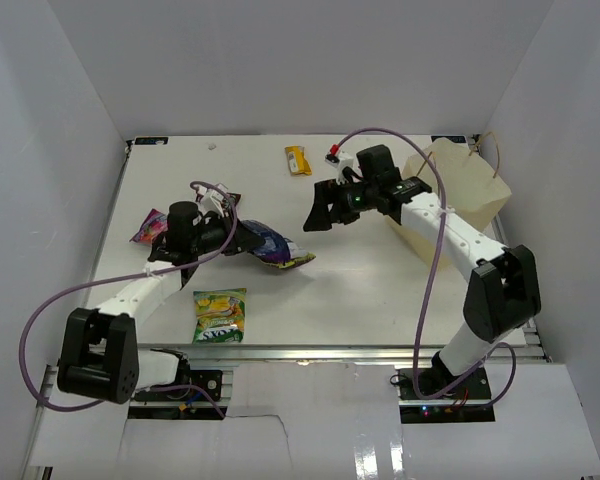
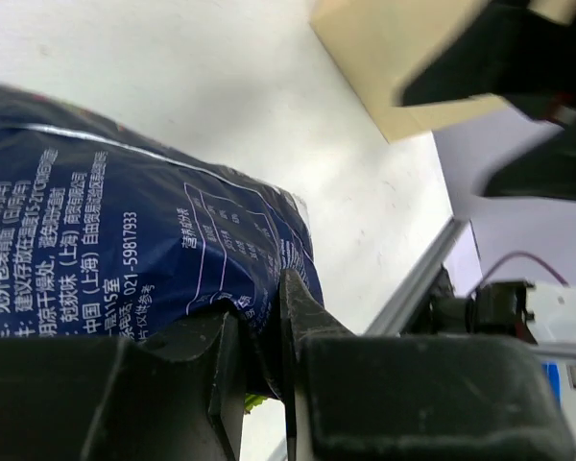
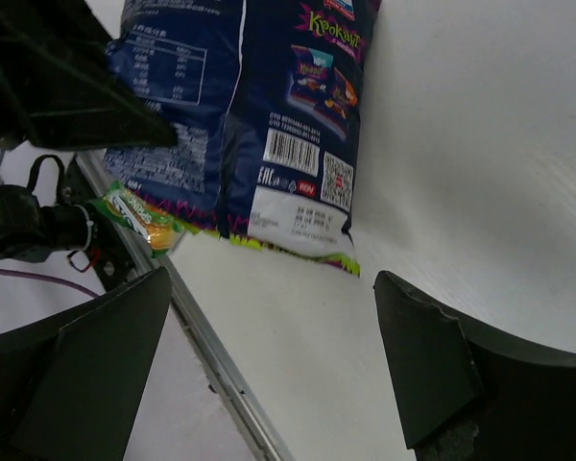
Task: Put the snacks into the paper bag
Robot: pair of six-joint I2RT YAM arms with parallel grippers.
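The paper bag (image 1: 460, 195) was stood far right, mouth up for loading. The blue packet (image 1: 275, 245), mid-table, was pinched by the left gripper (image 2: 264, 327), probably for carrying; the right gripper (image 1: 322, 212) was held spread, empty.

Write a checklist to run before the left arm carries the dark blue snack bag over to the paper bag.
1. Left gripper shut on the dark blue bag: ok.
2. Right gripper open: ok.
3. Paper bag mouth open: cannot tell; the right arm crosses it.
4. Way to the paper bag free: not ok; the right gripper sits between.
5. Green-yellow bag apart from the dark blue bag: ok.
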